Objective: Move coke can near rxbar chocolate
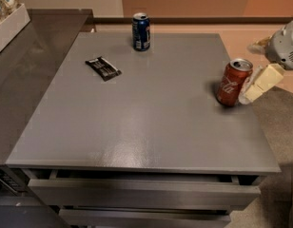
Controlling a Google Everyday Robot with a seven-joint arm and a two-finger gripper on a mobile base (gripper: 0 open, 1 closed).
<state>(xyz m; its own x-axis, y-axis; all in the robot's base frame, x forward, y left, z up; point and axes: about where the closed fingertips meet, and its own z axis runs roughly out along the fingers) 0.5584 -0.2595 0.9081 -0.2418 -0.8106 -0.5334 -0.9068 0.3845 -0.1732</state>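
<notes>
coke can: The coke can (233, 82) is on the right side of the table (151, 122), close to its right edge and about midway between near and far. It stands upright, with its silver top facing up.

hand: The hand (251, 89) comes in from the right, past the table's edge. Its pale tip lies against the right side of the coke can. It is not grasping the can, only beside it.

rxbar chocolate: The rxbar chocolate (103, 68) lies flat on the far left part of the table, set at a slant. It is well apart from the coke can, with bare grey surface between them.

blue can: The blue can (141, 31) stands upright near the far edge of the table. It is to the right of the bar and beyond it.

drawers: Grey drawer fronts (141, 191) run under the near edge of the table, the upper one pulled slightly out.

counter: A darker, glossy counter (37, 65) adjoins the table on the left.

tray: A white tray (11, 27) holding packets sits at the far left corner of the counter.
</notes>
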